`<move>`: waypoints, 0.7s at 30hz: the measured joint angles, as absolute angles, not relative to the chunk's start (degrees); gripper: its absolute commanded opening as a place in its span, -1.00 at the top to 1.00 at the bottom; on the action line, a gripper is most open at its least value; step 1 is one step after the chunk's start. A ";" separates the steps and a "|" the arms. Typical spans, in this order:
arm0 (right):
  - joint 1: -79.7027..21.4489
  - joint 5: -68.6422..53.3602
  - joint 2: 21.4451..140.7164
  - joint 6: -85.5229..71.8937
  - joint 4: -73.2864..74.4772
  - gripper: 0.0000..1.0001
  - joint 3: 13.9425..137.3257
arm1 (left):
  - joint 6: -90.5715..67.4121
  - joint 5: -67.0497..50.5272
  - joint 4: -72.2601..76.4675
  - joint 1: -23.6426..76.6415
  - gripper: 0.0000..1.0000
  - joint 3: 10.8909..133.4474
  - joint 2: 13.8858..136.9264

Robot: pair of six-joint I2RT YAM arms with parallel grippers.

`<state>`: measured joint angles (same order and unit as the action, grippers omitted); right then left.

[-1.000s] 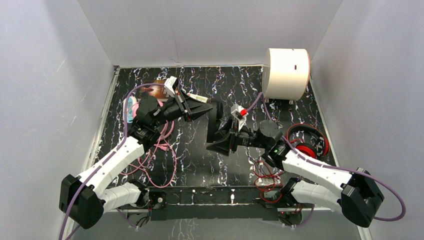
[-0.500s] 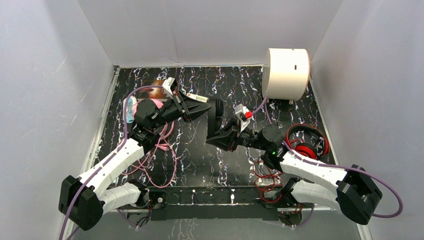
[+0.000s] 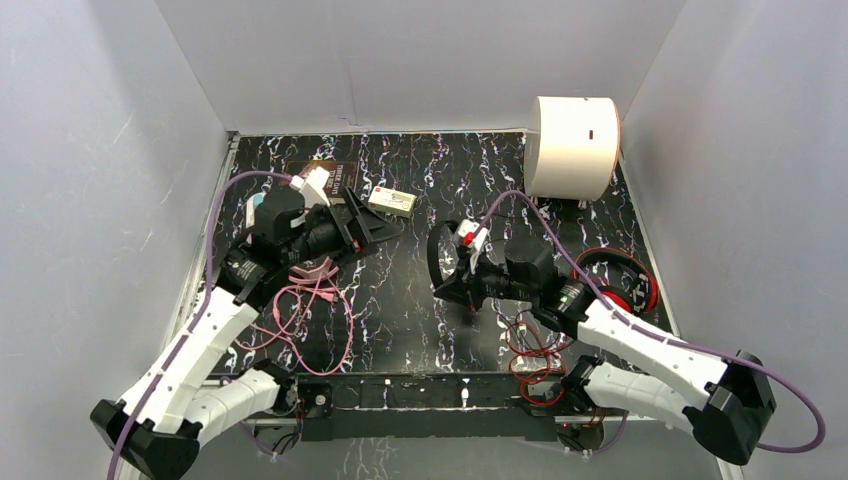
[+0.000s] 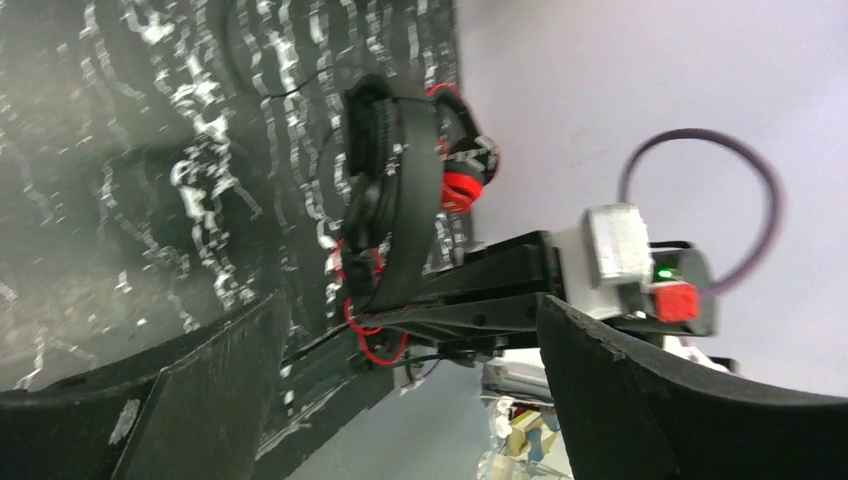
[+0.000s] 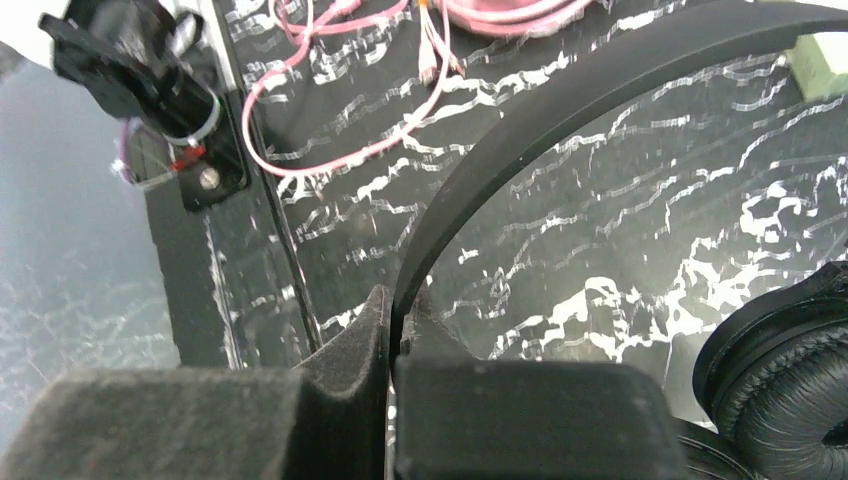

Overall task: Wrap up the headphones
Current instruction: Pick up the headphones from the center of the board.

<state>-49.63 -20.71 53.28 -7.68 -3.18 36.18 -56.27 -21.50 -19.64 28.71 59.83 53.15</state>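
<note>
My right gripper (image 3: 466, 276) is shut on the thin headband (image 5: 520, 120) of the small black headphones (image 3: 441, 262), which hang in the air above the mat's middle. One padded ear cup (image 5: 785, 375) shows beside the right gripper (image 5: 398, 325). To the left of them my left gripper (image 3: 380, 228) is open and apart from the black headphones (image 4: 395, 200), with nothing between its fingers (image 4: 225, 385). The pink headphones (image 3: 312, 270) lie partly under the left arm, their cable (image 3: 310, 315) in loose loops. At the right lie the red headphones (image 3: 617, 288), with their red cable (image 3: 530, 345) near the right arm's base.
A white cylinder (image 3: 572, 147) stands at the back right. A small pale box (image 3: 392, 200) and a brown book (image 3: 328, 176) lie at the back, behind the left gripper. Grey walls close in the mat on three sides.
My left gripper has opened, let go of the black headphones and drawn back to the left. The right gripper has shut on the headband and now holds them alone.
</note>
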 measured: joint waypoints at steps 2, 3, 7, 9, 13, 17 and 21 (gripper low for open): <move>-49.63 -20.27 55.81 -5.28 1.85 1.00 38.41 | -55.37 -19.27 -23.14 30.28 -0.78 58.00 54.76; -49.63 -20.03 56.84 -4.43 3.75 1.00 39.09 | -55.31 -17.61 -24.34 31.81 -0.77 57.52 55.35; -49.63 -21.15 60.77 -3.77 6.94 1.00 41.63 | -54.70 -7.75 -25.98 45.95 -0.57 59.35 62.41; -49.63 -21.61 60.84 -3.92 6.90 1.00 41.65 | -54.48 -5.93 -25.36 49.30 -0.48 60.40 65.45; -49.63 -22.44 60.80 -4.25 6.76 1.00 41.67 | -54.35 -2.39 -23.64 52.23 -0.18 60.51 70.32; -49.28 -22.22 60.73 -4.19 7.55 1.00 41.69 | -53.93 0.03 -22.35 52.69 0.07 61.06 73.58; -49.52 -22.17 60.58 -4.08 7.53 1.00 41.78 | -53.56 2.57 -21.87 52.88 0.04 62.11 75.68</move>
<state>-49.52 -22.17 60.58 -4.08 7.53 41.78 -53.56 2.57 -21.87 52.88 62.11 75.68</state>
